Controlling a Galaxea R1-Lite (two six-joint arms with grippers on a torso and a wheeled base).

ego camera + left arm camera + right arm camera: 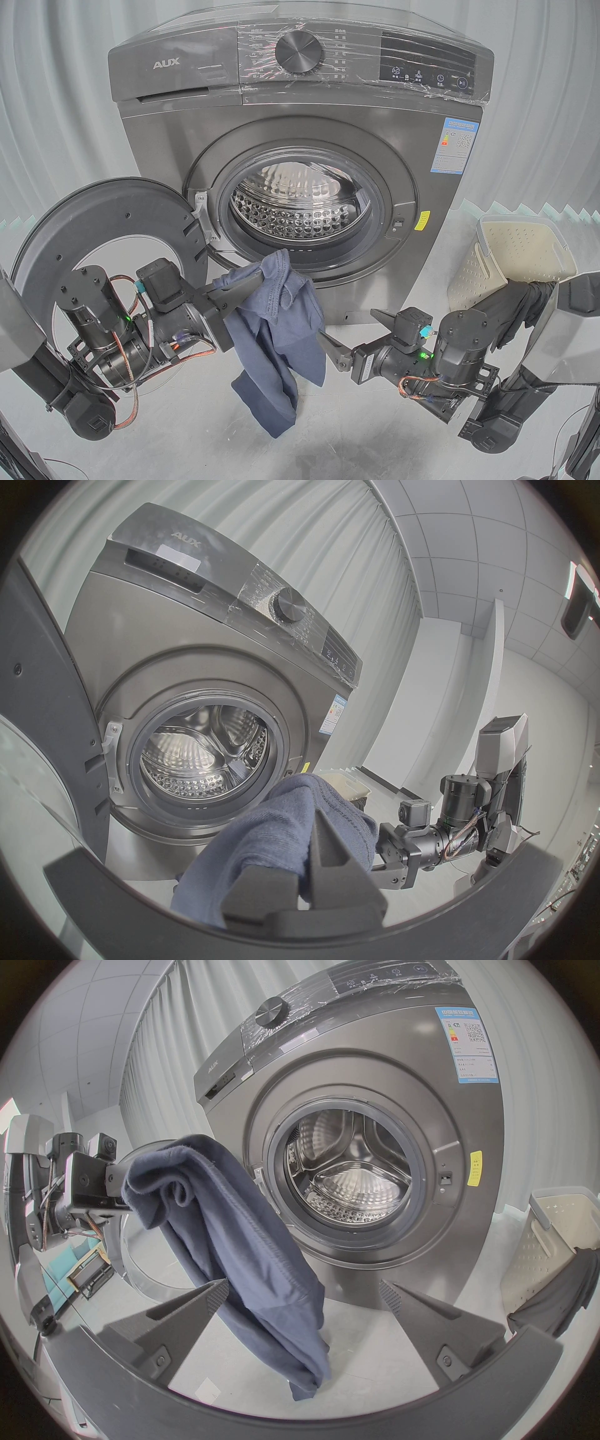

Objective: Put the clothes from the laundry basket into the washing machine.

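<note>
Left gripper [253, 280], low & nearest on the robot's left, is clamped on a fold of a blue garment [281, 337], holding it up in front of the washing machine's opening. Most of the cloth hangs loose below the grip, down toward the floor [350, 431]. Right gripper [345, 323] sits low, just beside the hanging cloth on its right side, fingers spread wide & released. Can't tell if 1 fingertip brushes the fabric.

Behind both stands a grey front-load washing machine [300, 119]. Its round door [100, 219] is swung fully open to the left, w/ the shiny steel drum [294, 200] seen through the opening. The top panel has 1 dial [298, 51] & clear film stretched over it.

To the machine's right, on the floor, is a cream laundry basket [500, 220] w/ perforated walls. 1 dark garment [525, 306] drapes over its near rim. A pale pleated curtain [50, 94] runs across the bkgd.
</note>
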